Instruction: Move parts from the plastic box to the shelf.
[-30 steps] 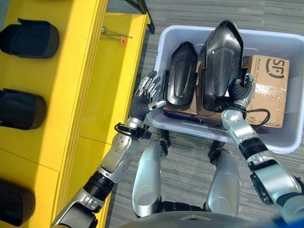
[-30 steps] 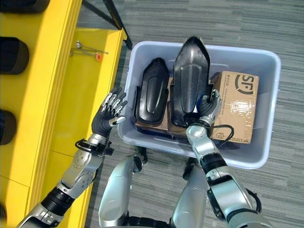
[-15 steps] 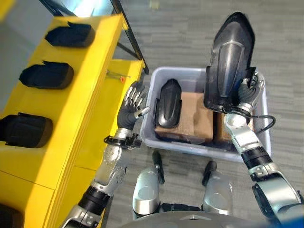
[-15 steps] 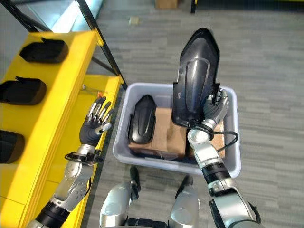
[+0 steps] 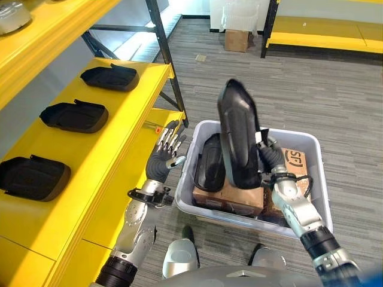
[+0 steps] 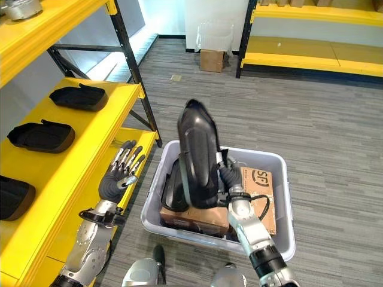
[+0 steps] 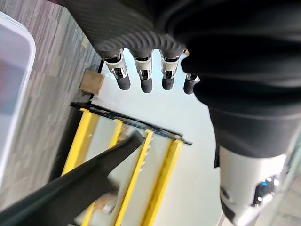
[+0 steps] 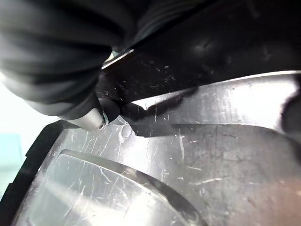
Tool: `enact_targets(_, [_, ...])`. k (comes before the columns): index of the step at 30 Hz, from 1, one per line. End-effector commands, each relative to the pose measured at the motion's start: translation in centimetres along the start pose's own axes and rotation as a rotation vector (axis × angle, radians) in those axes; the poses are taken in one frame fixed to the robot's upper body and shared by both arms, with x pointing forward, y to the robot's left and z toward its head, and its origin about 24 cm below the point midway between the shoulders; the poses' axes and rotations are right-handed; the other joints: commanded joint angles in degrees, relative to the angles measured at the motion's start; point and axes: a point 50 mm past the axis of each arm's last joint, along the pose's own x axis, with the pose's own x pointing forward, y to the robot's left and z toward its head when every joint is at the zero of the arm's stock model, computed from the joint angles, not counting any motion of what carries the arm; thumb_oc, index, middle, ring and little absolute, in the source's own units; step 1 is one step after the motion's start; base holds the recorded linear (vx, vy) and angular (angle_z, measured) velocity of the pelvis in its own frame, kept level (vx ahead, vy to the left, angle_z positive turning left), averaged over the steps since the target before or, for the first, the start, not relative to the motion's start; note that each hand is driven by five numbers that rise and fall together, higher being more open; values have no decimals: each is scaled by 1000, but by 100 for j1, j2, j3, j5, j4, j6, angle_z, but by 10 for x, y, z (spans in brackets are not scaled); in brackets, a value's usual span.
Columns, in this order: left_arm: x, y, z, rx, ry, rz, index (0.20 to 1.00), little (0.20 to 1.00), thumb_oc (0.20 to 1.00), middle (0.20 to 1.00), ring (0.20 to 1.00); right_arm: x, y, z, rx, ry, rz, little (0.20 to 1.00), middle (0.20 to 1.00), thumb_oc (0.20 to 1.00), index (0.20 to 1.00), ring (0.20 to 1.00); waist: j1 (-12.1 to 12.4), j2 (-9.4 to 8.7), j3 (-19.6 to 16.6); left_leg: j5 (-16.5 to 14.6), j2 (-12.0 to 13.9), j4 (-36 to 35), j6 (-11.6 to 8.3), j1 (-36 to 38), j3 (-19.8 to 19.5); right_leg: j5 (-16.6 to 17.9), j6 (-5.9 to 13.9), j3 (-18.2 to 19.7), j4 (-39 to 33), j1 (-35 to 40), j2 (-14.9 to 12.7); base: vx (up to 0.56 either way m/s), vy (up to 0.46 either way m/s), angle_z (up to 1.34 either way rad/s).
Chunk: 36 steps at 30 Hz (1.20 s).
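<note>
- The right hand (image 5: 270,160) has its fingers curled round the right side edge of a long black part (image 5: 238,143), holding it upright and clear above the plastic box (image 5: 302,141); in the right wrist view the part's glossy, scratched face (image 8: 197,155) sits right against the hand.
- The left hand (image 5: 166,154) is raised beside the box's near-left corner, fingers straight and spread, holding nothing; its wrist view shows the fingertips (image 7: 145,84) in a free row.
- The held part looks like a rigid moulded shell: stiff, probably light for its length, and smooth enough to slip. Gripped at one side only, it will tend to swing or twist, so a second support from the free hand near its upper half would likely steady it.
- A second black part (image 5: 209,162) lies in the box on top of a cardboard carton (image 5: 230,195). Its rims and narrower ends look like the best places to take hold, rather than the slick domed face.
- On the left, the yellow shelf (image 5: 114,128) already carries three black parts; the nearest is (image 5: 33,177), then (image 5: 75,115), then (image 5: 110,77).
- Open space lies on the shelf board between them and near its front edge, where the held part could probably be laid flat.
</note>
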Motion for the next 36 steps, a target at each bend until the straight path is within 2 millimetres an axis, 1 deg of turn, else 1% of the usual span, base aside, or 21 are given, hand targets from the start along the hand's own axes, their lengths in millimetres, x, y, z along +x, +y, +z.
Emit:
enact_targets(1, [8, -12, 33, -4, -161, -142, 1000, 1000, 1000, 1000, 1000, 5, 12, 41, 93, -158, 180, 200, 200, 200, 200, 200, 152, -76, 6, 170, 258, 16, -79, 185, -195, 569, 163, -137, -471, 342, -28, -50, 305, 5])
enact_targets(4, [12, -10, 30, 5, -108, -176, 1000, 1000, 1000, 1000, 1000, -2, 21, 40, 109, -165, 258, 200, 200, 200, 200, 200, 286, -120, -123, 71, -180, -316, 131, 301, -232, 1212, 416, -287, -864, 352, -247, -103, 436, 6])
enact_targets(5, [16, -10, 28, 4, -91, -185, 1000, 1000, 1000, 1000, 1000, -3, 26, 39, 130, -168, 273, 200, 200, 200, 200, 200, 329, -183, -161, -38, -394, -408, 248, 329, -207, 1690, 565, -333, -927, 223, -394, -104, 261, 7])
enact_targets(8, [21, -12, 27, -2, -64, -201, 1000, 1000, 1000, 1000, 1000, -2, 31, 40, 112, -200, 282, 200, 200, 200, 200, 200, 341, -230, -170, -193, -588, -552, 395, 428, -181, 2155, 730, -188, -764, -128, -545, -85, 116, -11])
enact_targets(9, [23, -13, 23, -18, -42, -202, 1000, 1000, 1000, 1000, 1000, -3, 31, 39, 107, -209, 266, 200, 200, 200, 200, 200, 241, -200, -213, -182, -653, -609, 482, 386, -396, 1956, 673, 182, -624, -228, -322, -64, 25, 6])
enact_targets(10, [24, -14, 12, -72, 9, -199, 1000, 1000, 1000, 1000, 1000, -5, 27, 39, 116, -227, 235, 200, 200, 200, 200, 200, 79, -161, -319, -75, -738, -735, 567, 340, -778, 1495, 504, 702, -513, -232, 241, -24, -25, 88])
enact_targets(11, [21, -15, 3, -102, 43, -178, 1000, 1000, 1000, 1000, 1000, -5, 22, 38, 128, -226, 216, 200, 200, 200, 200, 200, 11, -173, -444, -5, -856, -855, 614, 319, -1046, 1094, 333, 920, -493, -168, 776, 12, -45, 144])
enact_targets(13, [15, -20, -10, -154, 57, -147, 1000, 1000, 1000, 1000, 1000, -5, 19, 35, 144, -190, 204, 200, 200, 200, 200, 200, -193, -228, -592, 27, -1226, -906, 647, 272, -1653, 811, -42, 1681, -346, -203, 1728, 30, -77, 156])
enact_targets(15, [11, -17, -17, -169, 70, -97, 1000, 1000, 1000, 1000, 1000, -6, 18, 30, 133, -170, 232, 200, 200, 200, 200, 200, -198, -261, -625, 60, -1379, -906, 632, 234, -1992, 706, -182, 1801, -930, -25, 1840, -1, -176, 110])
enact_targets(17, [11, -14, -16, -187, 58, -79, 1000, 1000, 1000, 1000, 1000, -4, 15, 31, 123, -172, 227, 200, 200, 200, 200, 200, -126, -252, -606, 117, -1387, -906, 601, 86, -2136, 703, -232, 1829, -1232, -59, 1856, -190, -208, 76])
enact_targets(22, [13, -16, -12, -161, 36, -79, 1000, 1000, 1000, 1000, 1000, 0, 21, 32, 116, -179, 248, 200, 200, 200, 200, 200, 29, -212, -492, 338, -1249, -906, 475, -264, -2298, 914, -244, 1723, -1668, -118, 1793, -179, -119, 29])
enact_targets(24, [10, -15, -14, -152, 49, -66, 1000, 1000, 1000, 1000, 1000, -1, 20, 30, 117, -173, 251, 200, 200, 200, 200, 200, 28, -199, -480, 374, -1142, -906, 372, -288, -2160, 944, -223, 1548, -1789, -9, 1732, -47, -72, 12])
enact_targets(25, [9, -13, -15, -132, 49, -75, 1000, 1000, 1000, 1000, 1000, -8, 18, 25, 124, -160, 223, 200, 200, 200, 200, 200, -85, -160, -451, 352, -940, -906, 251, -235, -1274, 903, -179, 1079, -1833, 147, 1621, -33, -54, 40])
enact_targets(26, [10, -13, -15, -133, 43, -87, 1000, 1000, 1000, 1000, 1000, -10, 15, 23, 125, -153, 201, 200, 200, 200, 200, 200, -159, -151, -469, 370, -870, -906, 213, -221, -809, 892, -167, 882, -1847, 168, 1580, -47, -16, 101])
enact_targets(27, [11, -12, -15, -136, 35, -89, 1000, 1000, 1000, 1000, 1000, -12, 11, 20, 125, -135, 163, 200, 200, 200, 200, 200, -272, -146, -455, 387, -779, -906, 164, -112, -96, 854, -153, 560, -1848, 249, 1500, -12, 40, 145])
enact_targets(28, [13, -13, -15, -146, 27, -84, 1000, 1000, 1000, 1000, 1000, -13, 8, 17, 123, -124, 155, 200, 200, 200, 200, 200, -340, -154, -476, 304, -738, -859, 121, -51, 222, 794, -125, 403, -1848, 317, 1441, -28, 47, 188])
enact_targets(30, [15, -16, -17, -184, 31, -91, 1000, 1000, 1000, 1000, 1000, -13, 5, 14, 103, -115, 148, 200, 200, 200, 200, 200, -425, -220, -431, 96, -619, -401, 109, -33, 632, 780, -161, 131, -1829, 440, 1320, -92, 85, 162])
enact_targets(32, [17, -23, -18, -188, 28, -116, 1000, 1000, 1000, 1000, 1000, -10, 4, 16, 73, -120, 170, 200, 200, 200, 200, 200, -450, -311, -387, -162, -357, 273, 86, -87, 875, 780, -213, -52, -1705, 432, 1163, -151, 131, 73])
enact_targets(33, [17, -25, -16, -175, 32, -117, 1000, 1000, 1000, 1000, 1000, -7, 2, 19, 59, -125, 178, 200, 200, 200, 200, 200, -442, -340, -396, -114, -104, 547, 9, 41, 924, 756, -256, -166, -1595, 398, 1084, -90, 115, 43])
enact_targets(34, [17, -25, -16, -175, 32, -116, 1000, 1000, 1000, 1000, 1000, -6, 2, 19, 58, -125, 179, 200, 200, 200, 200, 200, -442, -339, -398, -101, -78, 562, -5, 62, 917, 749, -262, -183, -1582, 397, 1078, -65, 169, 38])
enact_targets(36, [15, -24, -15, -185, 33, -102, 1000, 1000, 1000, 1000, 1000, -5, 0, 18, 55, -103, 160, 200, 200, 200, 200, 200, -405, -313, -453, 289, 253, 794, -217, 193, 804, 681, -353, -265, -1558, 441, 1071, -19, 200, 40])
